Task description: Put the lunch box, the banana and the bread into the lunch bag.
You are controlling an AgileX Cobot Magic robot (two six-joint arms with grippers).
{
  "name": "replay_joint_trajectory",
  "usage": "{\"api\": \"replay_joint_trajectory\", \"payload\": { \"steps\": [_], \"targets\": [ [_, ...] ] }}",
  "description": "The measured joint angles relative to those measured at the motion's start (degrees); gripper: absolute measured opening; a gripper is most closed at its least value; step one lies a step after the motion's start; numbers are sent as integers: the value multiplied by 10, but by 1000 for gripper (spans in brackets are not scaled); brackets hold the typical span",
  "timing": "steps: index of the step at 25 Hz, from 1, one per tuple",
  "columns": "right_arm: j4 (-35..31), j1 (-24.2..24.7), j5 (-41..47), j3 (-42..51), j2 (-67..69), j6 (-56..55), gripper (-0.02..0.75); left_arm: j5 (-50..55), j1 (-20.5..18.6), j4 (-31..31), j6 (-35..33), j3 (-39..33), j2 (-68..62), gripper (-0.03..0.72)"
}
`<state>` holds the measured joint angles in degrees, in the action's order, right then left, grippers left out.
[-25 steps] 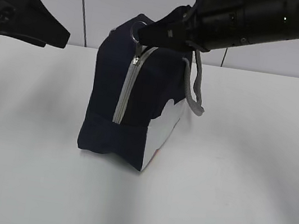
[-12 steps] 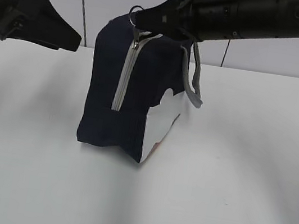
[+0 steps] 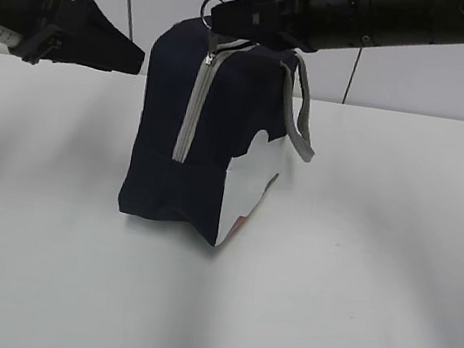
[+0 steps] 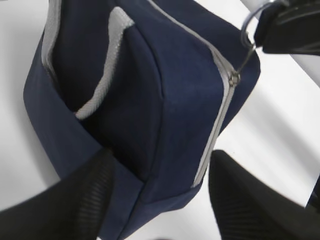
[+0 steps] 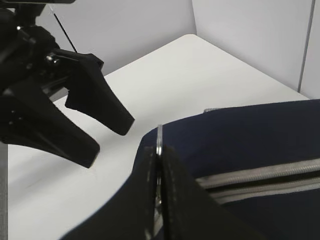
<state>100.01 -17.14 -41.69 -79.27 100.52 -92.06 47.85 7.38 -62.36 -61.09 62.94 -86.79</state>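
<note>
Your right gripper (image 5: 159, 175) pinches the metal ring pull (image 3: 211, 6) of the boxy navy fabric lunch bag (image 3: 221, 128), evidently to work its zipper, while your left gripper (image 3: 131, 57) waits open beside it, likely to brace.

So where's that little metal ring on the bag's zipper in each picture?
Exterior view: ring pull, top centre, at the right gripper tip.
Left wrist view: top right, pinched.
Right wrist view: edge-on, lower centre between the shut fingers.
Shared landmark: the grey zipper.
</note>
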Motion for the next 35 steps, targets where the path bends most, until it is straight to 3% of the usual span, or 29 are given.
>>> {"api": "replay_joint_trajectory", "payload": {
  "steps": [6, 15, 29, 35],
  "targets": [
    [5, 0, -7, 0, 0, -10, -16, -13, 0, -49, -56, 0, -23, 424],
    [9, 0, -10, 0, 0, -14, -16, -16, 0, -56, -74, 0, -23, 424],
    [22, 0, -12, 0, 0, -28, -16, 17, 0, -137, -148, 0, -72, 422],
    [23, 0, -12, 0, 0, -30, -16, 30, 0, -144, -151, 0, -72, 372]
  ]
}}
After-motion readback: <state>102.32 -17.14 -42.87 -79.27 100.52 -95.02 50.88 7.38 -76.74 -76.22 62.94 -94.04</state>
